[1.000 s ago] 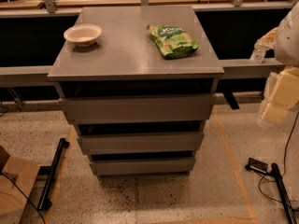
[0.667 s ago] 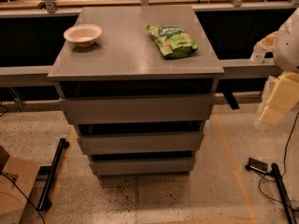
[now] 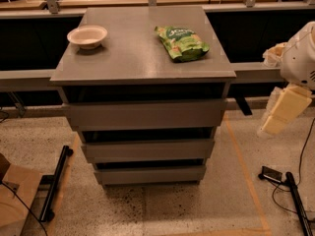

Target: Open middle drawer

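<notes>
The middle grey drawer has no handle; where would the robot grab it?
Likely the top edge of the flat matte-grey middle drawer front, hooked from above in front: a dark gap sits over it. The claw hangs apart, at the view's right edge.

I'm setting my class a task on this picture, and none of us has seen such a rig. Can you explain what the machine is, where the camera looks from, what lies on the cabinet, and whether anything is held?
There is one view. It looks down from above at the front of a grey cabinet; where the camera is mounted is not known. The machine is a robot with more than one arm. Only the end of the right arm shows, at the right edge, with its cream-coloured gripper hanging beside the cabinet and apart from it. Nothing can be seen in its grasp. On the cabinet top lie a pale bowl towards the left and a green snack bag towards the right. Below are three drawer fronts. The middle drawer, the one to be opened, looks shut, as none of its inside shows.
</notes>
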Available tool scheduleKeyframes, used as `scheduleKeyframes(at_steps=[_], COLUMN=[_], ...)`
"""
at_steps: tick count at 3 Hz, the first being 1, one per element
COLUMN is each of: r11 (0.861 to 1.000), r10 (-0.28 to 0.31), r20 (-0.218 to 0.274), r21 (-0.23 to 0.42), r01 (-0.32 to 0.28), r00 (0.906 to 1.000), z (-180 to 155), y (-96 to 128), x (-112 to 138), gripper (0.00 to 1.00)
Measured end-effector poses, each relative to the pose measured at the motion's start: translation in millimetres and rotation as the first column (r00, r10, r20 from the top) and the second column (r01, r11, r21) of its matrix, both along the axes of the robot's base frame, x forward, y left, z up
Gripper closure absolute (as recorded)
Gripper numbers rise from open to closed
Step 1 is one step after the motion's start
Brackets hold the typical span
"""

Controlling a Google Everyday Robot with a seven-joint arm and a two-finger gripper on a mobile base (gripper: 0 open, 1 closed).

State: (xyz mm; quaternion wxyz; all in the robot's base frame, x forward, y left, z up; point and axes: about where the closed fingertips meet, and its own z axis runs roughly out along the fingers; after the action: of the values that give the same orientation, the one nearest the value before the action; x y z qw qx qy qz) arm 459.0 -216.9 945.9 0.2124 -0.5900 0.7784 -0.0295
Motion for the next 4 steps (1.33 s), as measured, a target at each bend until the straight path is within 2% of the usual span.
scheduleKeyframes(at_steps=[1,2,3,4], r11=[0.999,0.988,0.959,0.920], r10=[0.014,0.019,-0.010,-0.096], r20=[-0.051,-0.116,-0.138,-0.166], r21=[0.041,0.153,0.280,0.362], r01=[-0.012,-0.001,0.049,0.151], r00=[0.9986,0.9931,0.9904,0.9814], z=[-31.6,-88.7,-160.0,-201.4], y=[12.3,33.8,59.7,64.4], x=[2.8,7.6,31.7,62.1], gripper=[0.00,0.00,0.00,0.00])
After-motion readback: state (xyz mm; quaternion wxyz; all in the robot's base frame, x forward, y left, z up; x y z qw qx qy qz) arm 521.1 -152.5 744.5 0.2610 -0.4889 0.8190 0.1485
